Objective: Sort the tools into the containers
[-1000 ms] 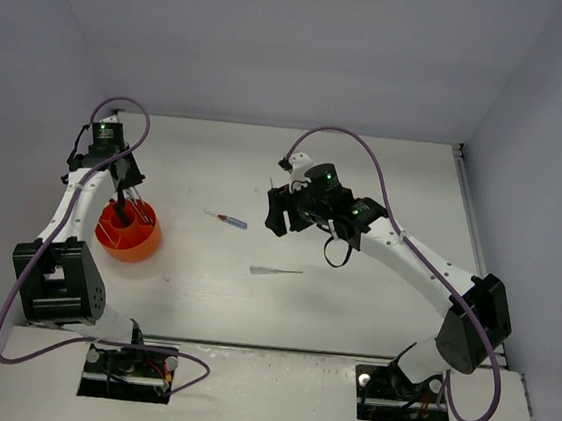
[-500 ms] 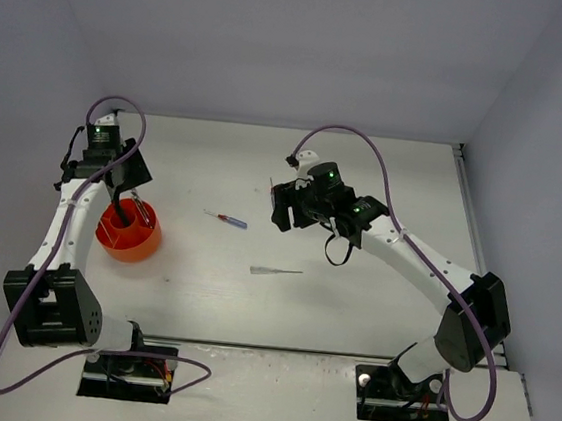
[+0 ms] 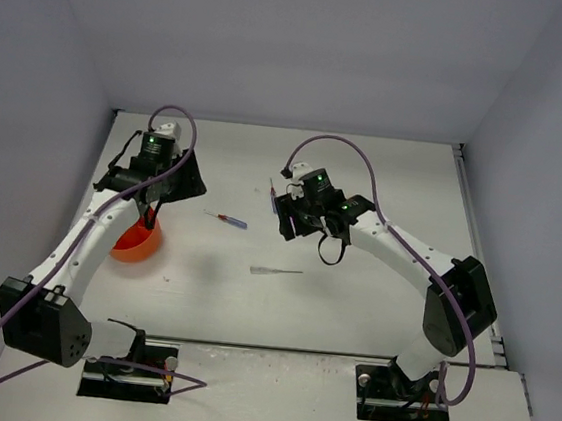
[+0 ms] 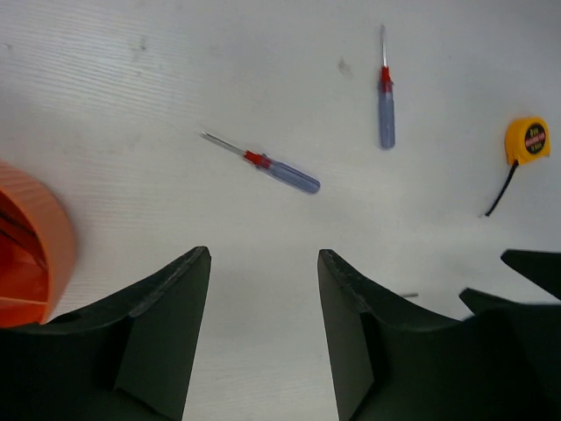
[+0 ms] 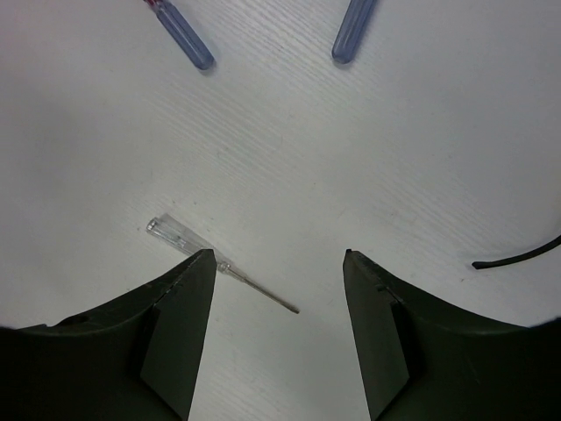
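- View from above: orange tub [image 3: 134, 246] sits on the table [image 3: 386, 171] at left of centre, with the left gripper [image 3: 152, 211] over its upper rim. Finger spacing is not readable here.
- Screwdriver [image 3: 230, 221] with red collar and blue handle lies right of the tub. The second screwdriver [image 3: 273, 199] lies just beside the right gripper [image 3: 288, 221], at centre frame. The thin clear-handled tool [image 3: 275, 271] lies below both.
- Left wrist view: left gripper [image 4: 263, 256] has its fingers [image 4: 166, 333] apart, with only bare table between them.
- Tub wall [image 4: 39, 237] shows at the left edge. Screwdriver [image 4: 263, 163] lies above the gap, the second screwdriver [image 4: 386, 96] at upper right, and the yellow tape measure [image 4: 527, 140] at the right edge, trailing a black cord [image 4: 500, 197].
- Right wrist view: right gripper [image 5: 279, 259] has its fingers [image 5: 386, 342] spread, gripping nothing.
- Clear-handled tool [image 5: 175, 235] lies slanted beside the left finger tip, its shaft reaching into the gap.
- Two blue handle ends [image 5: 187, 44] show along the top edge.
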`<state>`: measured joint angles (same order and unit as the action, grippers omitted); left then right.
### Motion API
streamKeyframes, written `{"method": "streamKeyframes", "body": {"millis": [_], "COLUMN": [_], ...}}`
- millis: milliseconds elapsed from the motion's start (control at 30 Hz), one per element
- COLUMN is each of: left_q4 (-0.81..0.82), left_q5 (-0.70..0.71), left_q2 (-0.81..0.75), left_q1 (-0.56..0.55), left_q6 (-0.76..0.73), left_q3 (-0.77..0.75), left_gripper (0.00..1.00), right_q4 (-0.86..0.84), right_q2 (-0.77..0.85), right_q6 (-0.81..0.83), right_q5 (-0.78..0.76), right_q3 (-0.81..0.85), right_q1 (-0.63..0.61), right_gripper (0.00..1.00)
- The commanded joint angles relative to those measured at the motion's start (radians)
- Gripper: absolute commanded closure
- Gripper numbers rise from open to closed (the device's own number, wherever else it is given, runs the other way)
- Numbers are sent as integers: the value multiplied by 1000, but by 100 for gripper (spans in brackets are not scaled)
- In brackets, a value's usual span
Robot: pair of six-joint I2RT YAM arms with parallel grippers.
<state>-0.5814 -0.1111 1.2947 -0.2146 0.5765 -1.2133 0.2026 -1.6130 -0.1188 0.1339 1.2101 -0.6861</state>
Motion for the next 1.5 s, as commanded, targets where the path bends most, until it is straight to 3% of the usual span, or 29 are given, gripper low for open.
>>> {"method": "streamKeyframes", "body": {"millis": [0,233,367,600,767,1133,1300,1467], "left_q4": [26,11,-13,-114,-161,-222,-222,-220], "left_q5": [-77,-120,-124,-139,-120,-107,-94,-76], "left_q2": [33,142,248,477,606,701,739,751], "left_q1": [-101,-325,-480,-606,-634,-634,-634,-634], "left_q6": [-82,-300,-415,-561,-575,-659,-656,-643], "left_q3": [-24,-38,-102,-254,-319,-341,-339,-350], "left_gripper": [51,51,51,51,52,53,57,68], "right_q4": [-2,-2,-3,-2,-2,-2,-3,-3], "right_q2": [35,123,218,302,327,351,347,338], "right_q6": [-30,-158,-237,-261,-262,-255,-254,-251], "right_q5": [-89,-128,-110,-66,-47,-45,-46,-46], "right_q3": [-24,-122,-205,-271,-292,-310,-307,-301], "right_q1": [18,187,354,497,510,514,513,513], "right_gripper": [44,43,43,43,43,42,42,42]}}
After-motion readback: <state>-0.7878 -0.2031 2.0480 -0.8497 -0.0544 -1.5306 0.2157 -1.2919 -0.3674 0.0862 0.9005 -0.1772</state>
